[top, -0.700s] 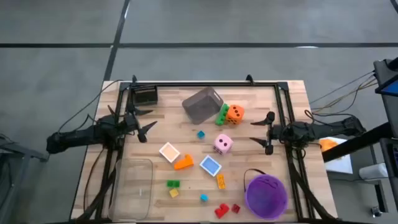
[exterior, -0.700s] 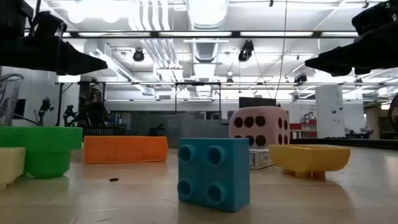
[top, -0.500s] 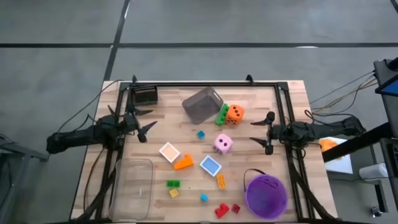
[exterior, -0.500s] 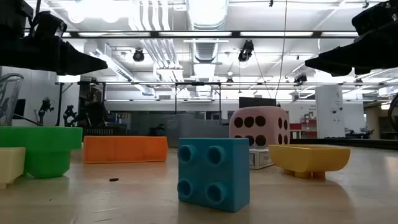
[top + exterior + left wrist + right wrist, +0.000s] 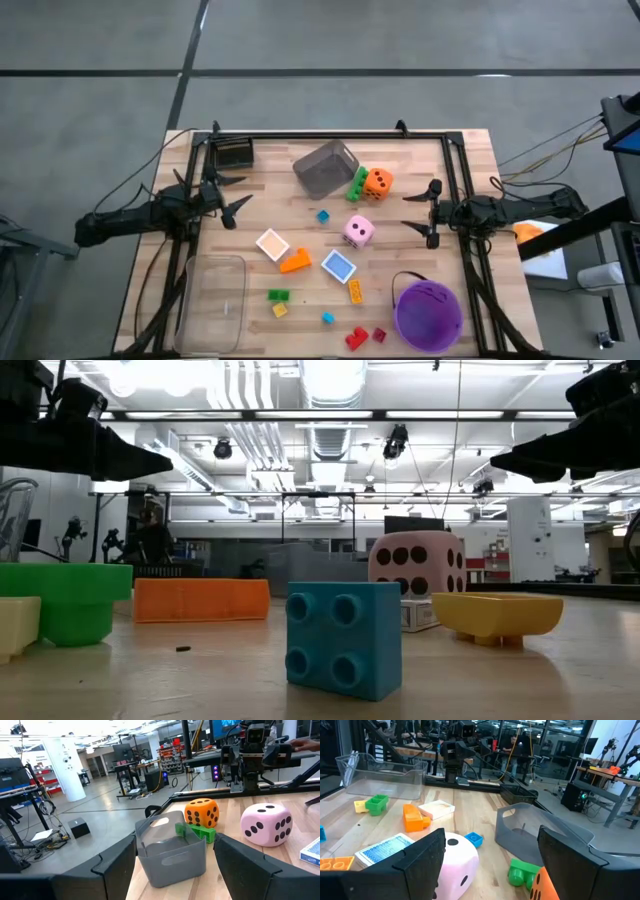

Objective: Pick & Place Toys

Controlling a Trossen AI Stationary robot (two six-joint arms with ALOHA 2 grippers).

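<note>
Hovering right gripper [image 5: 421, 211], jaws parted, empty; pink die [image 5: 358, 232] lies at its 8 o'clock, nearer than left gripper [image 5: 231, 196], likewise parted, empty.

No lettering, brand, number or sign can be read anywhere on the table or in the room behind it. The nearest thing to a marking is the black dots on the pink die [image 5: 358, 232] and on the orange die [image 5: 377, 182] beside it (pips, not digits). The blue tile [image 5: 339, 266] just in front of the pink die carries a fine printed pattern, too small to make out.
</note>
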